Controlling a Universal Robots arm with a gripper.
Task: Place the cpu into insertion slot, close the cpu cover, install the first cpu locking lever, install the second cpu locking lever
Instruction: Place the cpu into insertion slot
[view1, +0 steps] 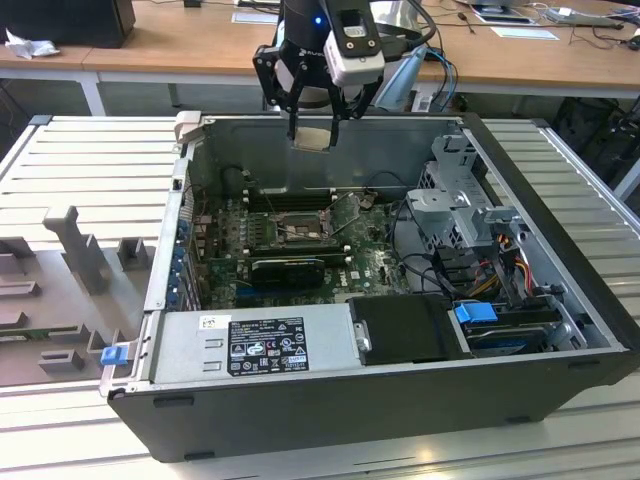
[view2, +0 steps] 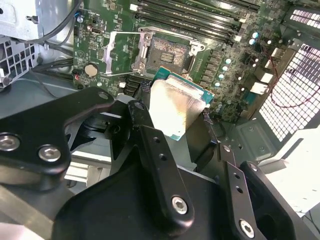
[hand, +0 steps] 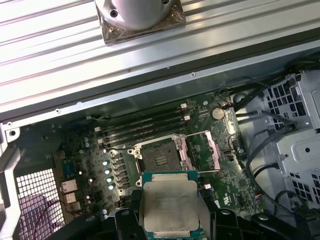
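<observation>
While the fingers (view2: 152, 150) are set wide on opposite edges of the cpu (view2: 177, 107), the chip hangs in the air over the open computer case (view1: 400, 400), its pale metal top turned toward both wrist cameras and its green edge showing around it. It touches nothing but the fingers. In the exterior view the cpu (view1: 312, 135) sits near the case's far wall, and the insertion slot (view1: 300, 228) lies at six o'clock from it, well apart, bare and with its recessed centre exposed. The first wrist view shows the same bare insertion slot (hand: 159, 155) just beyond the held cpu (hand: 169, 206). The cpu cover (view1: 347, 210) is swung open on its hinge, standing at about two o'clock of the slot in the exterior view. Long black memory slots (view1: 290, 195) run at the slot's twelve o'clock, a black card (view1: 290, 268) lies at its six o'clock, and a grey power supply (view1: 250, 345) lies farther out the same way. A metal drive cage (view1: 455, 195) stands at three o'clock. The case rests on a ribbed metal counter (view1: 90, 160).
</observation>
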